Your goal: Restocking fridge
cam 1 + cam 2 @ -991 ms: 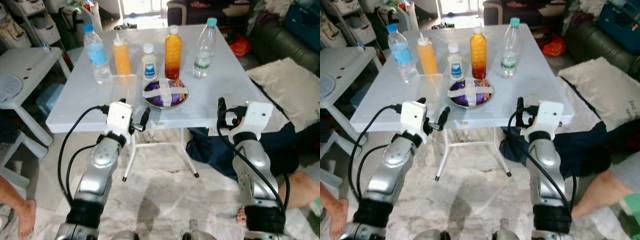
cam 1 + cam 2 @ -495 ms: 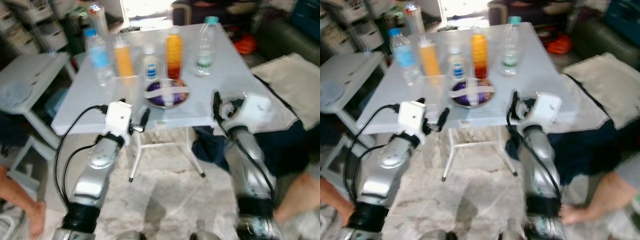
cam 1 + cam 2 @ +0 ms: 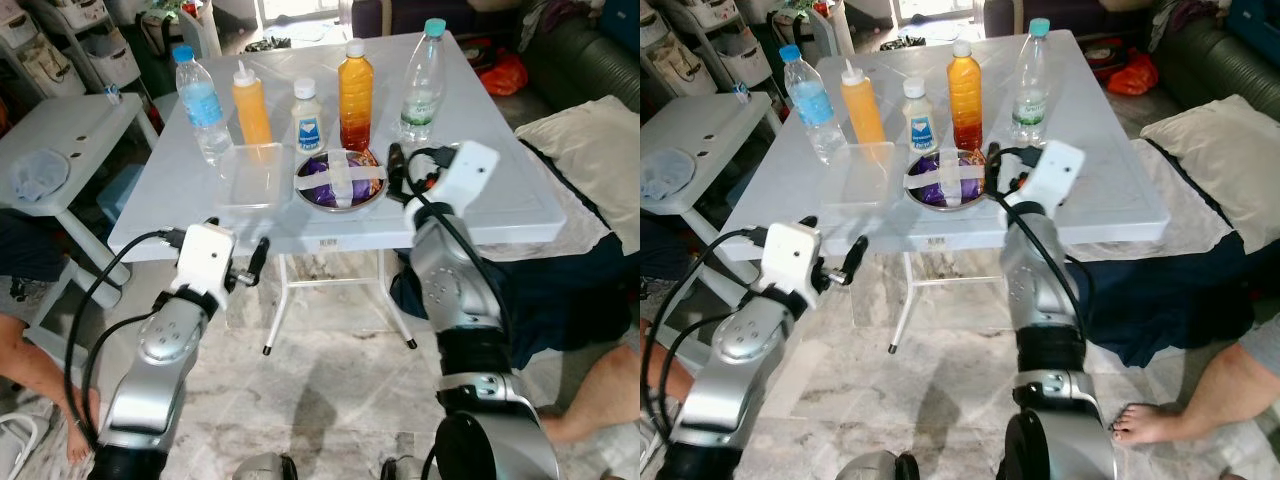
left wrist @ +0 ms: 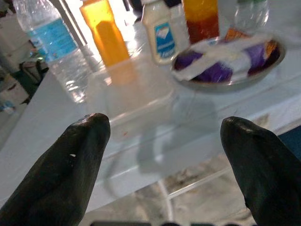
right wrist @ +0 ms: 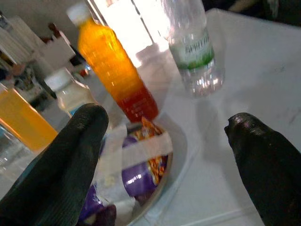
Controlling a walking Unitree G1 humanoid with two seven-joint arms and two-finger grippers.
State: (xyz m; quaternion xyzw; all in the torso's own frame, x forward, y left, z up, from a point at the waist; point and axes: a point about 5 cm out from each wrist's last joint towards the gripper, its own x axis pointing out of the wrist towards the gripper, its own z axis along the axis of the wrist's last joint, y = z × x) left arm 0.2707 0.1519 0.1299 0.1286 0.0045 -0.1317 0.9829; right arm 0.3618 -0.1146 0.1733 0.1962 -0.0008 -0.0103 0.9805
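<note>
- I am looking down on a white folding table point(image 3: 480, 190) standing on a pale marbled floor point(image 3: 330, 390).
- To my left stands a second white table point(image 3: 60, 130) with storage shelves point(image 3: 50, 40) behind it; to my right a dark sofa point(image 3: 590, 60) with a cream cushion point(image 3: 590, 150).
- A person's bare foot point(image 3: 1140, 420) rests on the floor at lower right, a bare leg above it.
- Along the far side of the table, left to right: blue-capped water bottle point(image 3: 200, 105), orange squeeze bottle point(image 3: 252, 103), small white bottle with a blue label point(image 3: 306, 116), tall orange juice bottle point(image 3: 354, 81), clear bottle with a teal cap point(image 3: 424, 82).
- In front of the row sit a clear plastic container point(image 3: 255, 175) and, just right of it, a metal bowl point(image 3: 340, 182) of purple-wrapped items crossed with white tape.
- Right gripper point(image 5: 164, 155) is raised over the table just beside the bowl's right edge; fingers point(image 5: 70, 160) spread wide, holding nothing, bowl and juice bottle between them in the wrist view.
- Left gripper point(image 4: 162, 155) hovers off the table's near edge, below the plastic container; fingers point(image 4: 61, 174) spread wide, holding nothing and touching nothing.
</note>
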